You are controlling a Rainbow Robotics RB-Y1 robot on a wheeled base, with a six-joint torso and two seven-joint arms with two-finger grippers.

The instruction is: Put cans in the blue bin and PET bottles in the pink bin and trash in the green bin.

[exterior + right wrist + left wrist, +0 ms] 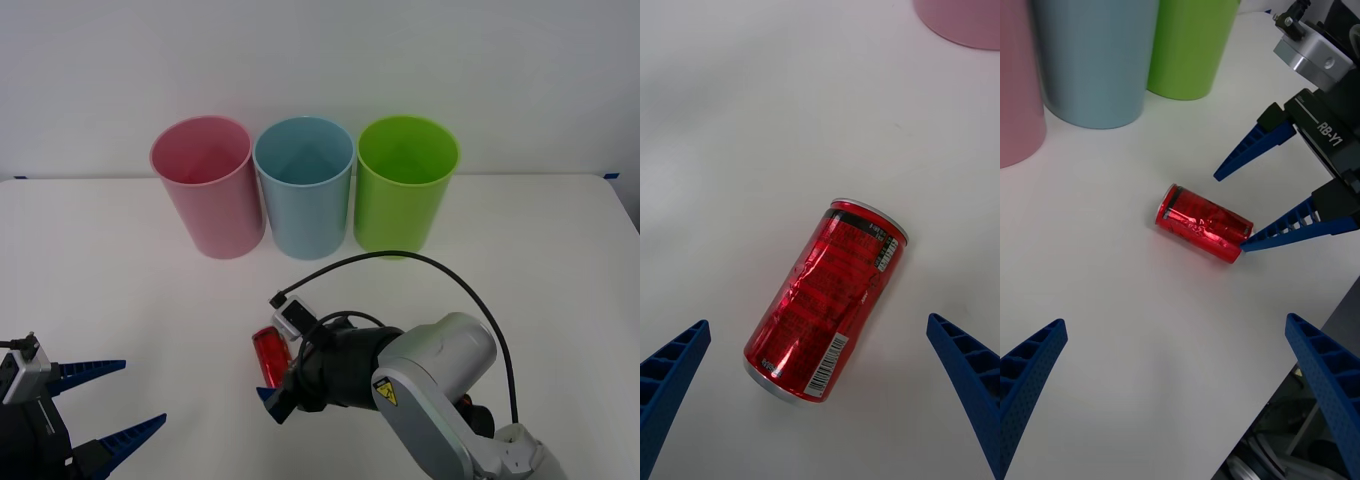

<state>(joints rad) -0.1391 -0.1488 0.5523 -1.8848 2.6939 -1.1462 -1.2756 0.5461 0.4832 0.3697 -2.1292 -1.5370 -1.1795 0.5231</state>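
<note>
A small red can [269, 357] lies on its side on the white table [100, 260], in front of the blue bin [303, 186]. The pink bin [206, 186] stands left of that one and the green bin [405, 183] right of it, all upright in a row. My right gripper [275, 386] is low over the can, open. In the right wrist view the can [827, 296] lies between the spread fingers [970, 371] with a gap on each side. My left gripper [145, 392] is open at the near left, holding nothing. PET bottles and trash are out of view.
A black cable [440, 270] loops over the right arm's grey wrist [440, 370]. The table's front edge [1300, 330] runs across the lower right in the left wrist view. A white wall [320, 60] rises behind the bins.
</note>
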